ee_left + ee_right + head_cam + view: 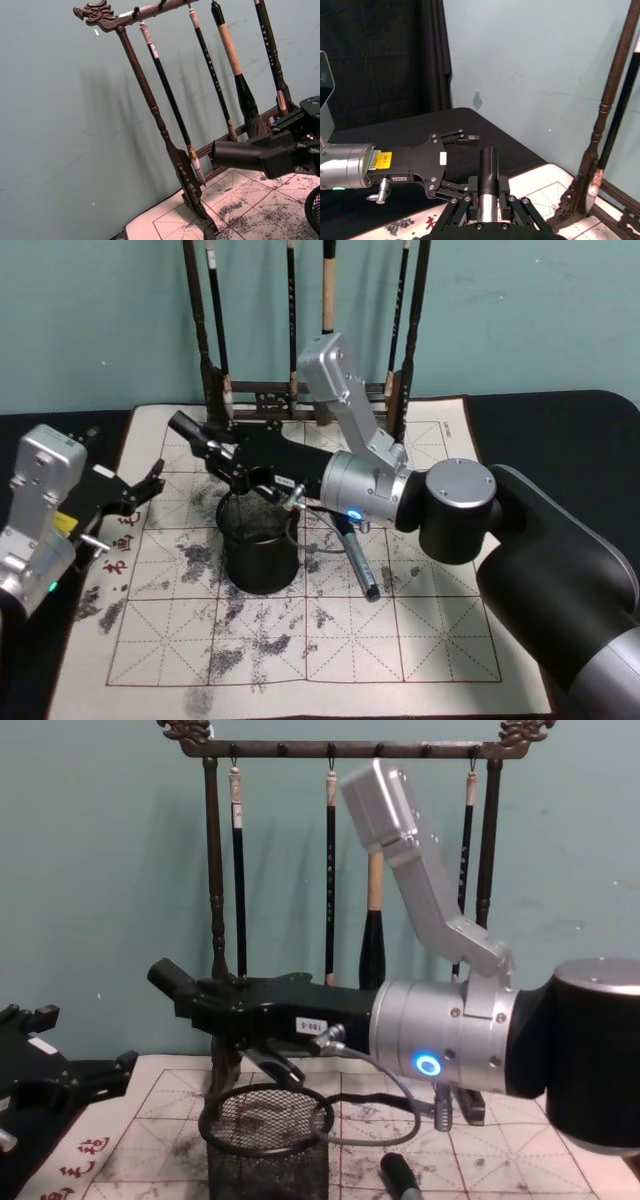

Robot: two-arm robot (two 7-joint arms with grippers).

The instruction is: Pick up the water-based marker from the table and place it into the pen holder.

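Note:
My right gripper (225, 458) reaches across the mat and is shut on the water-based marker (195, 435), a black cylinder held at a slant, its black end up to the left. In the right wrist view the marker (488, 167) sticks out between the gripper's (488, 195) clamped fingers. It hangs just above the far-left rim of the pen holder (258, 550), a black wire-mesh cup standing on the mat. In the chest view the marker (170, 980) lies above the holder (265, 1145). My left gripper (138, 492) is open at the mat's left edge, apart from both.
A tall dark wooden brush rack (300, 390) with several hanging brushes stands at the mat's back edge, close behind the marker. Another dark pen-shaped object (358, 565) lies on the ink-stained mat (420, 640) right of the holder. Dark table (560, 430) surrounds the mat.

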